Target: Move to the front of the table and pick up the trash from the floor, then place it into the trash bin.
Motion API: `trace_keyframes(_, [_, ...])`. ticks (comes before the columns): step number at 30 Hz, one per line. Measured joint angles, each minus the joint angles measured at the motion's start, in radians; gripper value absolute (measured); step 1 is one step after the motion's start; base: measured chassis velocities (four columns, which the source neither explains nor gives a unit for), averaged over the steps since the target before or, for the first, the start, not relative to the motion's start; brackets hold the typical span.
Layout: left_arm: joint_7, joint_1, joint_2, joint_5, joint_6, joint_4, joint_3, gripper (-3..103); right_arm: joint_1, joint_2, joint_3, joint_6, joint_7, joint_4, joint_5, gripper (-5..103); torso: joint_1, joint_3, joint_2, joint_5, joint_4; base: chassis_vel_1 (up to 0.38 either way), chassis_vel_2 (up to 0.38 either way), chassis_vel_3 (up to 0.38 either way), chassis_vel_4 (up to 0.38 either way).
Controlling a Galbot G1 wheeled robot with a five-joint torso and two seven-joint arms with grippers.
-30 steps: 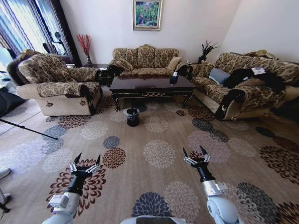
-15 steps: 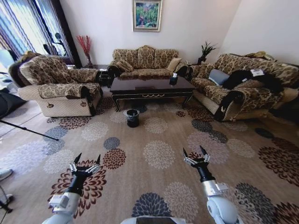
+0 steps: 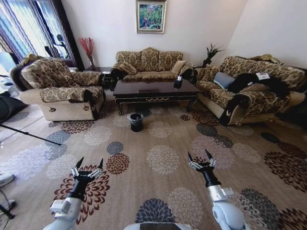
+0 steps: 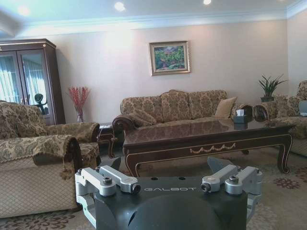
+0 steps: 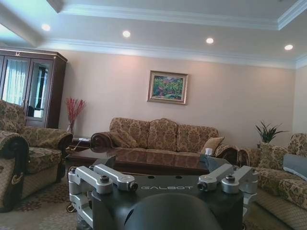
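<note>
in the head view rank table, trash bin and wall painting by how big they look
1. table, largest.
2. wall painting.
3. trash bin, smallest, though the painting hangs farther off, so true sizes stay unsure.

Trash bin [image 3: 135, 121] contents too small to tell; sofa [image 3: 261, 93] cut off.

Daylight pours in from the curtained window [image 3: 19, 24] at the left, and recessed ceiling spots [image 5: 126, 34] glow overhead, so the room is bright. The glossy table [image 4: 201, 132] mirrors the pale wall. The head view bows outward at its edges. Shadows under the table look soft, perhaps from diffuse light.
</note>
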Motion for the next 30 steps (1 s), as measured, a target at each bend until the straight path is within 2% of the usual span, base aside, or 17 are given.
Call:
trace_keyframes(21, [0.000, 0.000, 0.000, 0.000, 0.000, 0.000, 0.000, 100, 0.000, 0.000, 0.000, 0.000, 0.000, 0.000, 0.000, 100, 0.047, 0.059, 0.105, 0.0000, 0.0000, 0.000, 0.000, 0.000, 0.000])
trace_keyframes(30, [0.000, 0.000, 0.000, 0.000, 0.000, 0.000, 0.000, 100, 0.000, 0.000, 0.000, 0.000, 0.000, 0.000, 0.000, 100, 0.058, 0.074, 0.131, 0.0000, 0.0000, 0.000, 0.000, 0.000, 0.000])
